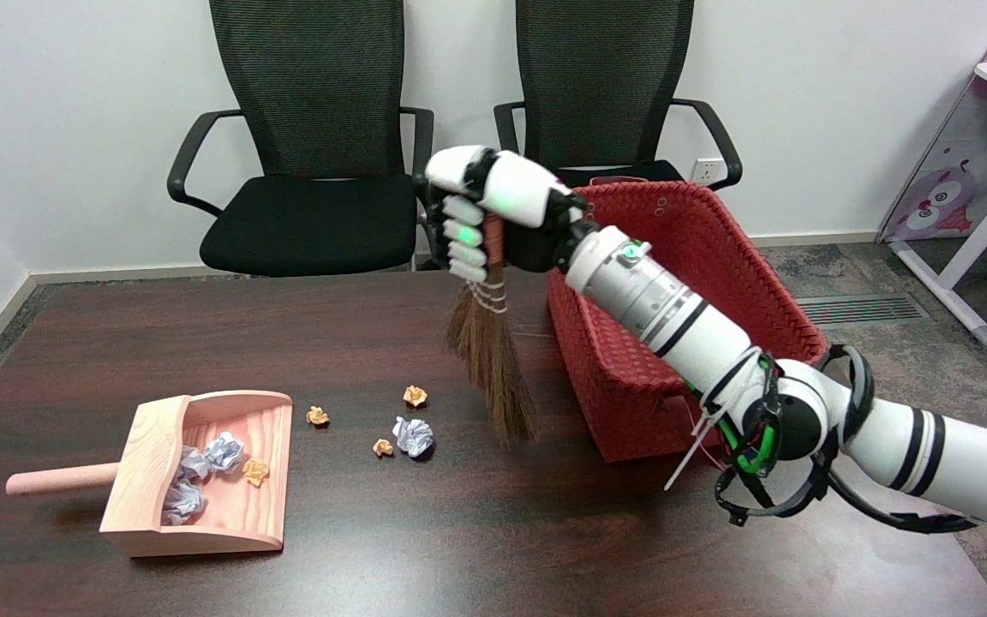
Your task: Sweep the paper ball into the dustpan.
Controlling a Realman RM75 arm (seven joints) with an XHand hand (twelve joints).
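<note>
— What's around you on the surface (pixel 356 548)?

— I see a red woven basket (pixel 716 257) at the right, just beside my forearm; the arm crosses in front of its near corner. Two black office chairs (pixel 314 171) stand behind the far edge. At the left lies a wooden dustpan (pixel 228 523), handle pointing left, mouth facing right, with grey and orange paper scraps already inside.

— And what's between you and the pan?

— Loose scraps. The grey paper ball (pixel 414 435) sits on the dark wood, right of the dustpan and well apart from it. A small orange scrap (pixel 383 447) is touching or nearly touching its left side, another (pixel 415 395) lies just behind it, and a third (pixel 318 416) lies nearer the pan's mouth.

— Your arm?

— My right arm reaches in from the lower right, rising up and to the left, wrist high above the surface.

— The hand?

— My right hand (pixel 493 210) is clenched around the handle of a small broom (pixel 493 368), fingers wrapped over it. The bristles hang down, slanting right, their tips just right of the grey paper ball. I can't tell whether they touch the wood.
</note>
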